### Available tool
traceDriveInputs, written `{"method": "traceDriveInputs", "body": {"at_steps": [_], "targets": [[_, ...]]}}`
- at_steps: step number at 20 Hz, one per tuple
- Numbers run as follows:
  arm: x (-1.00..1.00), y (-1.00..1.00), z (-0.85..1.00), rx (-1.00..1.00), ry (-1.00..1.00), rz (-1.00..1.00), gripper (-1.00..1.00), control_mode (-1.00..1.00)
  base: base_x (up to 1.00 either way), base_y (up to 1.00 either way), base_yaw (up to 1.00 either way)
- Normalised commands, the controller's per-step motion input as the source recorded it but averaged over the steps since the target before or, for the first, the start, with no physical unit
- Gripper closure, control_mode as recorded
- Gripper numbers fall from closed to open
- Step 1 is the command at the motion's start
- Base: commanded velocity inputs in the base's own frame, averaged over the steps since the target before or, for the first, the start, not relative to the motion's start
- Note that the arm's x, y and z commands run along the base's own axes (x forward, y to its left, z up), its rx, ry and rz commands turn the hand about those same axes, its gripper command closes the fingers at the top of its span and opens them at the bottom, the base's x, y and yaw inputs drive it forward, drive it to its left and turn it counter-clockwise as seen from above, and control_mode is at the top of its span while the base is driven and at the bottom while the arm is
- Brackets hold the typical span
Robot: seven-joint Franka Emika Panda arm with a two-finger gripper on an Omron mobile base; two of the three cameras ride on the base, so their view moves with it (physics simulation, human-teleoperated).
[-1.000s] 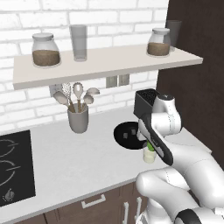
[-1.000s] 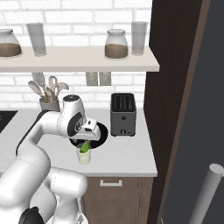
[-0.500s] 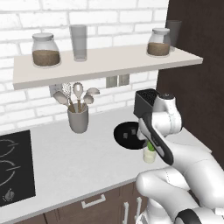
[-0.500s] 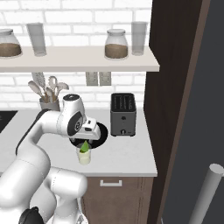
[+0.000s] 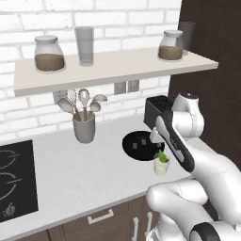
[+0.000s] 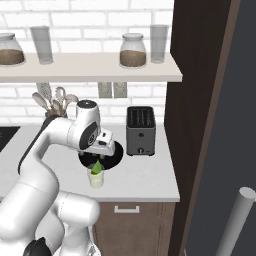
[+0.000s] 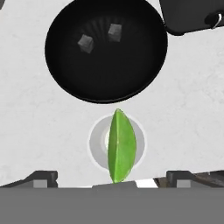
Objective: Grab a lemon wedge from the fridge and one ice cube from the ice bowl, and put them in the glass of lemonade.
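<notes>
Gripper (image 7: 112, 177) spread wide and empty above the glass (image 7: 117, 142), lemon wedge (image 7: 121, 146) standing inside, bowl (image 7: 106, 50) just beyond

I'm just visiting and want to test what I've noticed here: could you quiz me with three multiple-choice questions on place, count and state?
1. Where is the lemon wedge?
A. in the glass of lemonade
B. in the ice bowl
C. on the shelf

2. How many ice cubes lie in the bowl?
A. none
B. two
C. five

3. How is the hand?
A. shut on the wedge
B. open
C. shut on an ice cube

Key: 1 A, the wedge stands in the tumbler; 2 B, two grey cubes show; 3 B, the fingertips stand wide apart.
</notes>
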Motion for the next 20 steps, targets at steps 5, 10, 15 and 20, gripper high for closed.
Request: {"method": "traceDriveInputs", "body": {"at_steps": [5, 10, 15, 20], "targets": [[-0.25, 0.07, 0.29, 0.06, -0.13, 0.05, -1.00, -1.00, 0.00, 0.00, 0.00], [-0.03, 0.32, 0.15, 0.01, -0.07, 0.00, -1.00, -1.00, 0.00, 0.00, 0.00], [0.62, 0.55, 0.07, -0.03, 0.01, 0.00, -1.00, -1.00, 0.00, 0.00, 0.00], [0.96, 0.35, -0.02, -0.08, 0.10, 0.00, -1.00, -1.00, 0.00, 0.00, 0.00]]}}
